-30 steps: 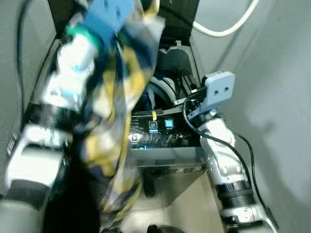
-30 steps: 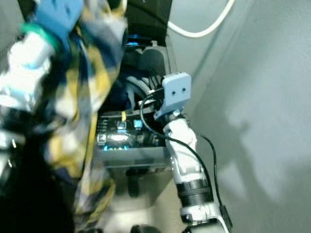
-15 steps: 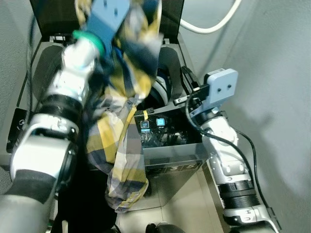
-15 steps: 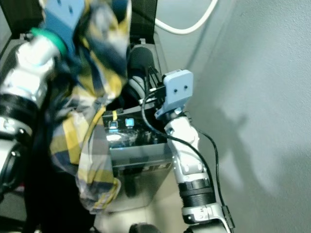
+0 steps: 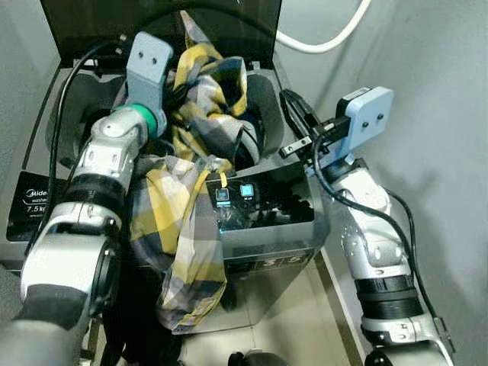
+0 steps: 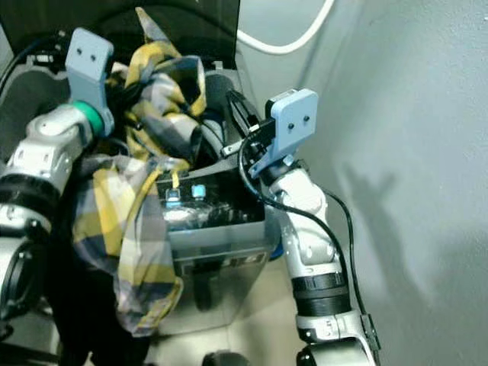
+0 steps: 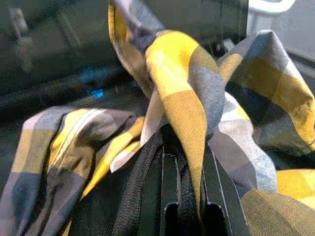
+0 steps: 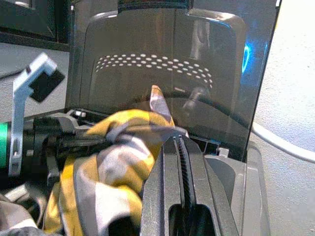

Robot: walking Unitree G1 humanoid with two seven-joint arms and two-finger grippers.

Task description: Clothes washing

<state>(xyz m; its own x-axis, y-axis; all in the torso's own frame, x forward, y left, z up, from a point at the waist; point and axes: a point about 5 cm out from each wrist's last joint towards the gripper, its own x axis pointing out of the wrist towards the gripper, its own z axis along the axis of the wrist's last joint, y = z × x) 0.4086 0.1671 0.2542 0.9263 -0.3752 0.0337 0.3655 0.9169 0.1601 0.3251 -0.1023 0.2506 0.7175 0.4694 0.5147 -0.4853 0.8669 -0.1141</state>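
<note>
Shirt (image 5: pixel 200 114) drapes lengthwise from washer (image 5: pixel 274 229) opening down its front.

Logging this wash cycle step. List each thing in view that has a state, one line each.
Washing machine lid: raised open.
Control panel: lit.
Plaid shirt: partly in the drum, the rest draped over the front edge.
Left pincer: shut on plaid shirt.
Right pincer: shut, holding nothing, beside the drum opening.

Domestic laundry corner — a grey top-loading washing machine (image 5: pixel 267 236) with raised dark lid (image 5: pixel 91 23) and lit blue control panel (image 5: pixel 236 194) stands against plain grey walls (image 5: pixel 435 69) on a pale tiled floor (image 5: pixel 290 328); a white hose (image 5: pixel 328 42) runs behind.
</note>
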